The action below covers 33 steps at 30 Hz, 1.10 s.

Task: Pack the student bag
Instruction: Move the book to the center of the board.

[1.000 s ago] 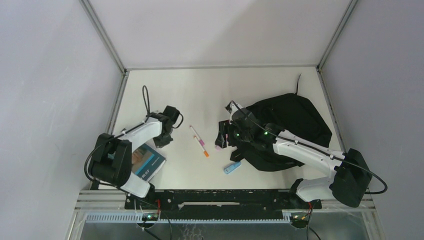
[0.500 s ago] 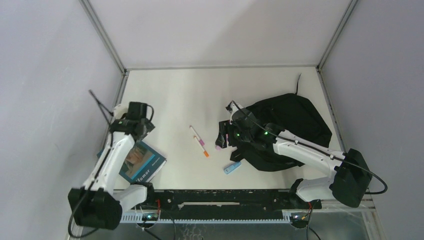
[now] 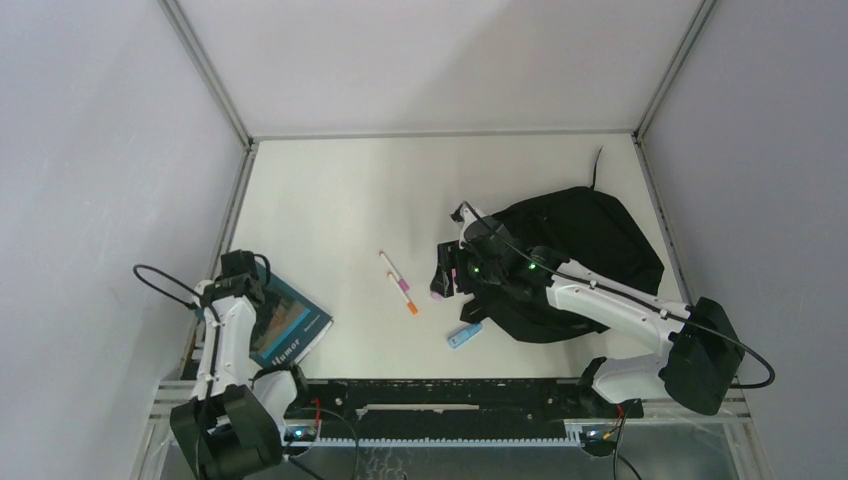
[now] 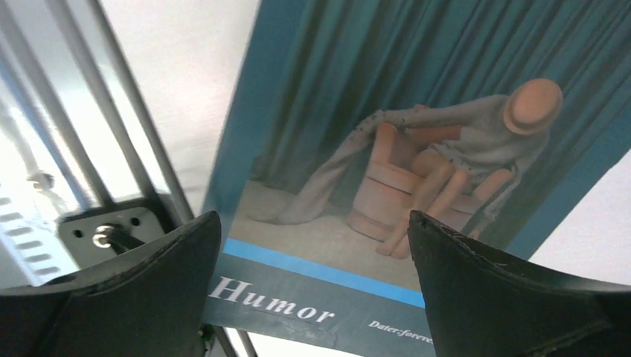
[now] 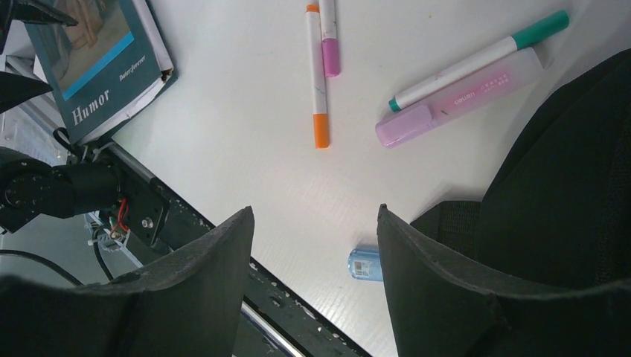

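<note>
The student bag [image 3: 585,250], a soft black backpack, lies crumpled at the right of the table; its fabric fills the right side of the right wrist view [image 5: 573,171]. My right gripper [image 3: 446,272] hovers at the bag's left edge, open [image 5: 315,210], with only bare table between its fingers. My left gripper [image 3: 243,272] hangs over the far left corner of a teal book titled "Humor" [image 3: 292,325]. It is wide open [image 4: 314,217] above the book cover [image 4: 417,149], not touching it.
Two markers, orange-capped [image 5: 316,82] and pink-capped [image 5: 330,41], lie mid-table [image 3: 398,283]. A pink highlighter [image 5: 454,100] and a green-capped pen [image 5: 476,59] rest beside the bag. A small blue item [image 3: 464,335] lies near the front rail [image 3: 440,392]. The enclosure wall [image 3: 110,220] stands close on the left.
My left arm has swung left and back toward the near edge, ending over the book. The right arm, bag and pens have not moved.
</note>
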{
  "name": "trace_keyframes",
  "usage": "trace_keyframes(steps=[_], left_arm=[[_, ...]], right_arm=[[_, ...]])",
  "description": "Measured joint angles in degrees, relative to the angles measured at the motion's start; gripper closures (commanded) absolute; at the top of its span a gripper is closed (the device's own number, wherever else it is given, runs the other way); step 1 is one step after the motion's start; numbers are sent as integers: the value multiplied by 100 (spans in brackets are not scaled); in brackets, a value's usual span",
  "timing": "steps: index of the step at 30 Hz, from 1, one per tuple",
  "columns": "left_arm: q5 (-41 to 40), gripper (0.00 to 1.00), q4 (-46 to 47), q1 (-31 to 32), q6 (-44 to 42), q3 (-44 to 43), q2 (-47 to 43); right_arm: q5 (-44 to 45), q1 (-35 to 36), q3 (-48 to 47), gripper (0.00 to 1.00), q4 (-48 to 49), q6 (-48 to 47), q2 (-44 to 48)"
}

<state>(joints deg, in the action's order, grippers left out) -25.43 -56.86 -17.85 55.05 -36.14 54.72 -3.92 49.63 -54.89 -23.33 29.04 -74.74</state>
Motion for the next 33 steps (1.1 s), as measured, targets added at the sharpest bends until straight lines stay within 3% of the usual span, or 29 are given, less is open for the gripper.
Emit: trace_keyframes(steps=[4, 13, 23, 33], left_arm=[[435, 2, 393, -107, -63, 170, 118], [601, 5, 1001, -13, -540, -42, 1036], [678, 3, 1609, 2098, -1169, -1526, 2999], [728, 3, 1556, 3473, -1480, -1991, 3467]], right_arm=[[0, -9, 0, 30, -2, -17, 0], [-2, -13, 0, 31, 0, -15, 0], [9, -15, 0, 31, -2, 9, 0], [63, -15, 0, 31, 9, 52, 0]])
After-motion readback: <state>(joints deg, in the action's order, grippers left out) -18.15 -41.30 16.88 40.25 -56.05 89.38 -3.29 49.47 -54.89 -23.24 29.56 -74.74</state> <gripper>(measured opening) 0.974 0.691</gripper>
